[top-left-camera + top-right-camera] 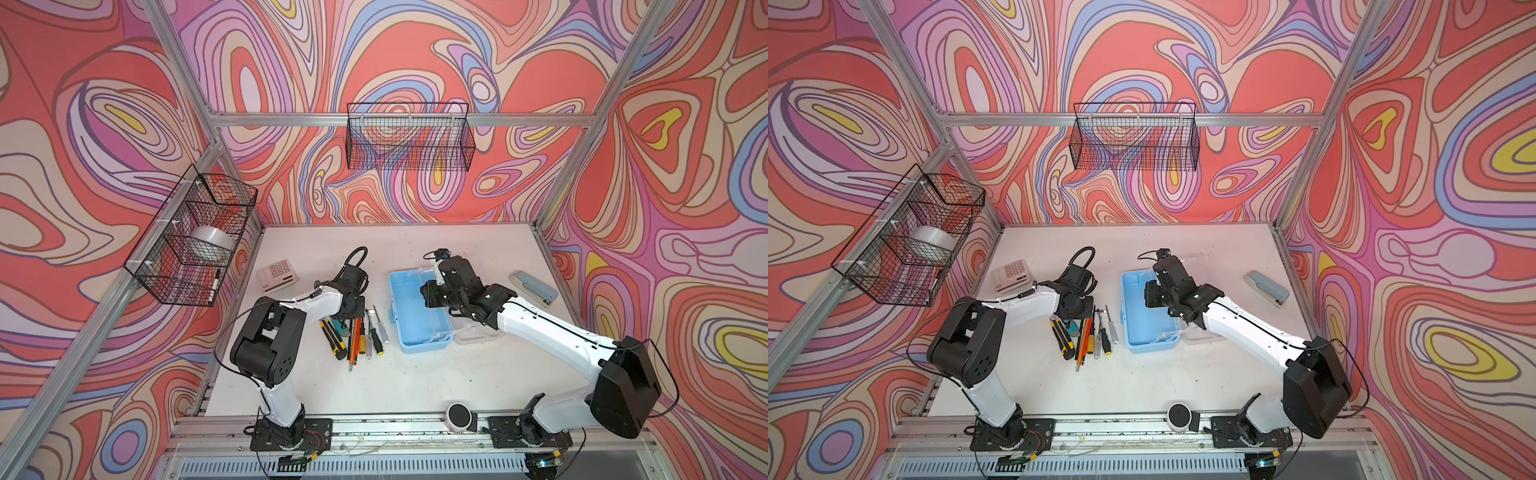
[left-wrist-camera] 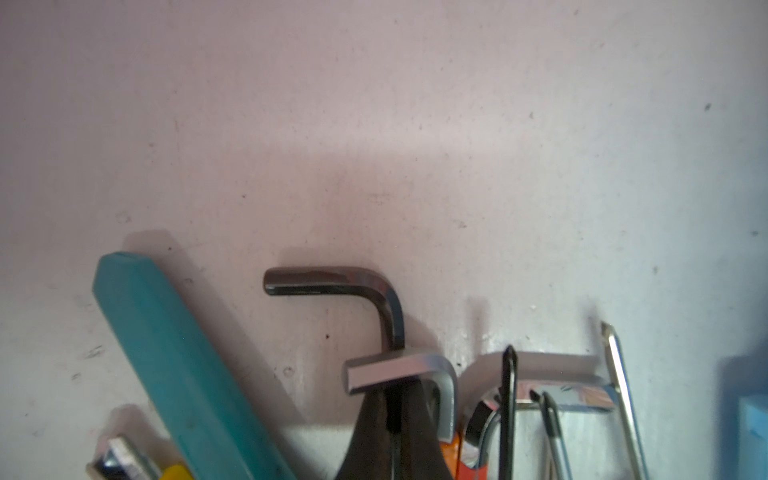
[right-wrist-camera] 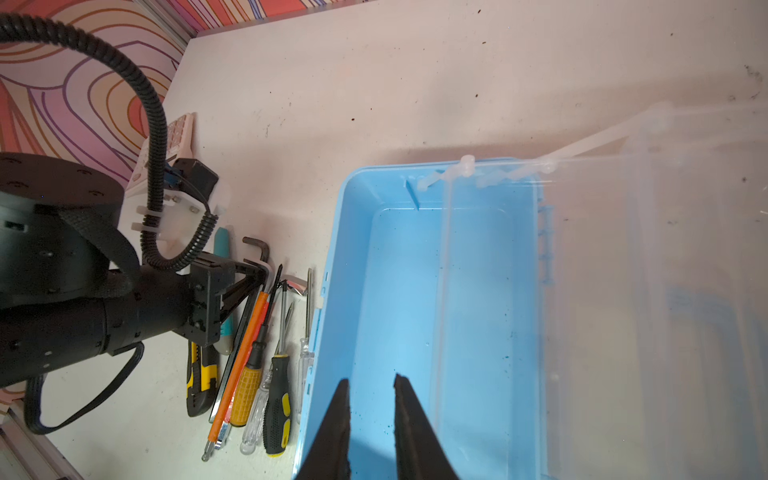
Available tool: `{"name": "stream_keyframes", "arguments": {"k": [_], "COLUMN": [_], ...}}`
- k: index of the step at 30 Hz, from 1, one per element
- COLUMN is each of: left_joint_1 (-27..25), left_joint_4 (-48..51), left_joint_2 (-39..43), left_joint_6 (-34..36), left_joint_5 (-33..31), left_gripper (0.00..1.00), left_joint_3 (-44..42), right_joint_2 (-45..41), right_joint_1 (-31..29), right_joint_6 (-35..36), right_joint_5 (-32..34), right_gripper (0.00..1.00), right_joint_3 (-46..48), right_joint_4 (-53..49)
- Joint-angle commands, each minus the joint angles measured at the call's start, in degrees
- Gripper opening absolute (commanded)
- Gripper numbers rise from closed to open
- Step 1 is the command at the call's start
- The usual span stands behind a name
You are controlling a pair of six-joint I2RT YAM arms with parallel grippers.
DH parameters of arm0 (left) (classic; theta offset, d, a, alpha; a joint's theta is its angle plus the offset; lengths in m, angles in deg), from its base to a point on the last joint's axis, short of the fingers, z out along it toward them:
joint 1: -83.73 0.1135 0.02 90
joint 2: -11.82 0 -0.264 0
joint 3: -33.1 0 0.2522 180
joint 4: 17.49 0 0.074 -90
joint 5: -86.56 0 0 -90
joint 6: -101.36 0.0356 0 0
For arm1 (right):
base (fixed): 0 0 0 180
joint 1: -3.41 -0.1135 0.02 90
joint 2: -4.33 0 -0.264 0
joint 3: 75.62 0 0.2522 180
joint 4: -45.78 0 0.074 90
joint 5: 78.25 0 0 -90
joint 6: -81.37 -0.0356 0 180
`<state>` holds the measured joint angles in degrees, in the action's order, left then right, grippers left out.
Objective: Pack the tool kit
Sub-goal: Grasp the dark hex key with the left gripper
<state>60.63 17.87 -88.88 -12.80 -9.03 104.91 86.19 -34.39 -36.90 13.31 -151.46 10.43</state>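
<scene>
the white counter (image 1: 415, 374) carries everything. the light-blue case (image 1: 415, 320) lies open right of centre in both top views, and its clear lid (image 3: 665, 291) is folded out flat on the counter on the side away from the tools. the right gripper (image 3: 370, 378) hangs over the case's tub, its jaws drawn almost together with a thin gap and nothing between them. the left gripper (image 2: 395, 419) is down at the far end of a row of tools lying just beside the case. the row holds a yellow-black cutter (image 1: 332, 338), a teal cutter (image 2: 174, 353) and screwdrivers (image 3: 276, 407), side by side. the left jaws are pressed together where a dark hex key (image 2: 345, 280) and a silver hex key (image 2: 395, 368) cross; which of the two they pinch i cannot tell.
</scene>
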Motion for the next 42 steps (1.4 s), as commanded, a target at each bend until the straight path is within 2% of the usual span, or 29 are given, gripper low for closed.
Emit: {"name": "stream_keyframes", "arguments": {"k": [1,9,14,18,21,25,29,32,36,42], "left_joint_1": [0.64,1.24,1.26,1.13,0.74,-4.46,-12.02,-14.65,-15.84,-15.93], "left_joint_4": [2.04,5.9,5.49,4.28,0.46,-9.25,-17.48,-21.72,-23.85,-21.91], "left_joint_2": [2.79,9.46,14.27,18.22,21.77,24.37,21.7,17.24,11.61,5.21], "left_joint_6": [-0.19,-0.51,-1.52,-4.09,-8.78,-17.17,-21.99,-25.13,-26.54,-26.23], "left_joint_5": [-2.33,-5.98,-3.86,1.51,7.27,11.76,10.1,10.15,10.84,10.96], "left_gripper": [0.0,0.0,0.0,0.0,0.0,0.0,0.0,0.0,0.0,0.0], "left_joint_3": [2.59,5.28,5.52,5.23,3.45,0.33,-0.38,0.55,2.88,6.33], "right_joint_2": [-1.06,-3.95,-4.05,-4.26,-4.81,-5.27,-5.6,-6.1,-7.39,-9.31], "right_joint_1": [0.44,0.97,1.23,1.29,1.5,2.11,2.44,2.62,2.75,3.43], "right_joint_6": [-0.81,-1.52,-1.7,-1.87,-2.02,-2.15,-2.51,-2.7,-2.75,-3.18], "right_joint_5": [-0.79,-0.52,-0.77,-0.86,-0.61,-0.64,-0.94,-1.04,-0.88,-0.75], "right_gripper": [0.19,0.19,0.19,0.19,0.19,0.2,0.19,0.19,0.19,0.19], "right_joint_3": [1.35,3.36,3.85,4.16,4.46,4.92,5.31,5.54,6.42,8.65], "right_joint_4": [1.16,2.33,2.65,2.98,3.28,3.74,4.09,4.08,4.09,4.25]}}
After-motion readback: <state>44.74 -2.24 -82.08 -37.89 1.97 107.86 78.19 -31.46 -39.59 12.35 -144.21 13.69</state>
